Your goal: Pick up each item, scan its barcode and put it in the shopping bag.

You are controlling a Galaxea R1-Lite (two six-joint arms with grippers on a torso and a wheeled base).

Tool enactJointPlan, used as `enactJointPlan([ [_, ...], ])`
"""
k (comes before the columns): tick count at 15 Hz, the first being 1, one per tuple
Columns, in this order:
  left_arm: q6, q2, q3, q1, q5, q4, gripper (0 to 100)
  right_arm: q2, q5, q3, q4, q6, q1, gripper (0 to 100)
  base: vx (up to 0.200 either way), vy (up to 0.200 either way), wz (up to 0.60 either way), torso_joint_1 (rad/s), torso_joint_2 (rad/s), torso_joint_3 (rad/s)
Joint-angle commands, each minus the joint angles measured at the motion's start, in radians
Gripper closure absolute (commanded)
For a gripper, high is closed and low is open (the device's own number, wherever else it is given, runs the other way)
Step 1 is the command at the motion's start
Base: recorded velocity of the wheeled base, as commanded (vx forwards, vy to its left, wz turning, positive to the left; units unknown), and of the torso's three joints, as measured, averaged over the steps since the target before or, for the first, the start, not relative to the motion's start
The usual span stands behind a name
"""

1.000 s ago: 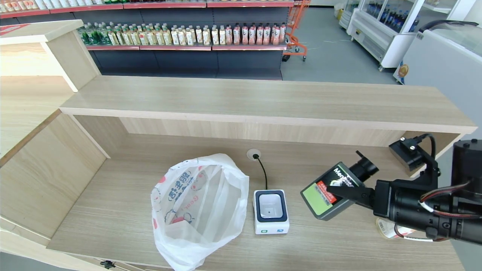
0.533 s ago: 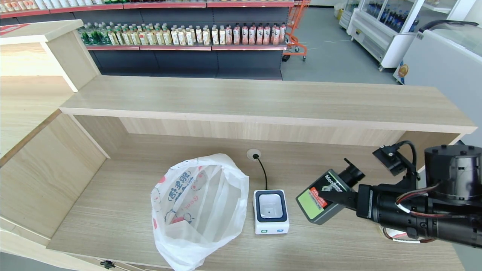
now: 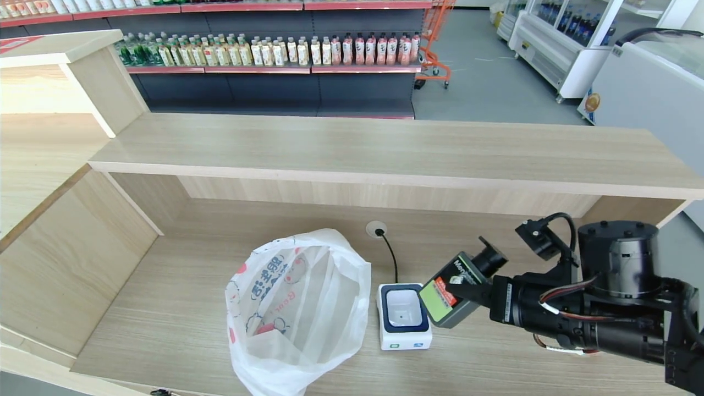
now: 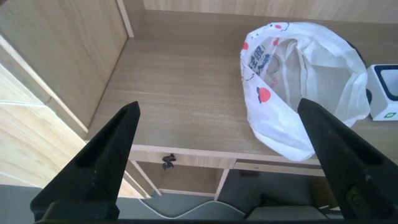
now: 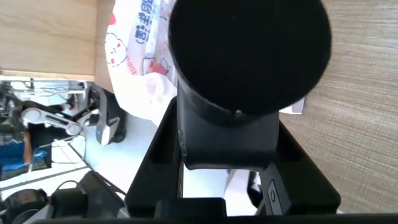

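Observation:
My right gripper (image 3: 465,287) is shut on a dark grey bottle (image 3: 446,300) with a green label and a black cap. It holds the bottle tilted just above the right edge of the white barcode scanner (image 3: 404,317). The right wrist view looks down the bottle's black cap (image 5: 249,56), with a finger (image 5: 163,152) on either side. The white shopping bag (image 3: 300,308) stands open left of the scanner. My left gripper (image 4: 224,155) hangs open and empty over the counter's near edge, with the bag (image 4: 305,87) beyond it.
A black cable (image 3: 391,256) runs from the scanner to a hole in the wooden counter (image 3: 165,308). A raised ledge (image 3: 385,148) walls the back and a side panel the left. A small labelled item (image 3: 553,346) lies partly hidden under my right arm.
My right arm has carried the bottle leftward, from well right of the scanner to its right edge. The head view itself shifted slightly. The bag and scanner stayed put.

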Motion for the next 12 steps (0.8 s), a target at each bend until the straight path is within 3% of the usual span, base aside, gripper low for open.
enactJointPlan([
  [1,-0.001,0.002,0.000,0.000,0.000,-0.001,0,0.072,-0.031,0.005,-0.023,-0.042,0.009,100,0.000,0.000,0.00,0.000,0.00,0.000],
  [8,-0.001,0.002,0.000,0.000,0.000,-0.001,0,0.286,-0.132,0.003,-0.209,-0.147,0.009,100,0.000,0.000,0.00,0.000,0.00,0.000],
  [12,0.001,0.002,0.000,0.000,0.000,-0.001,0,0.372,-0.106,0.003,-0.328,-0.168,0.011,100,0.000,0.000,0.00,0.000,0.00,0.000],
])
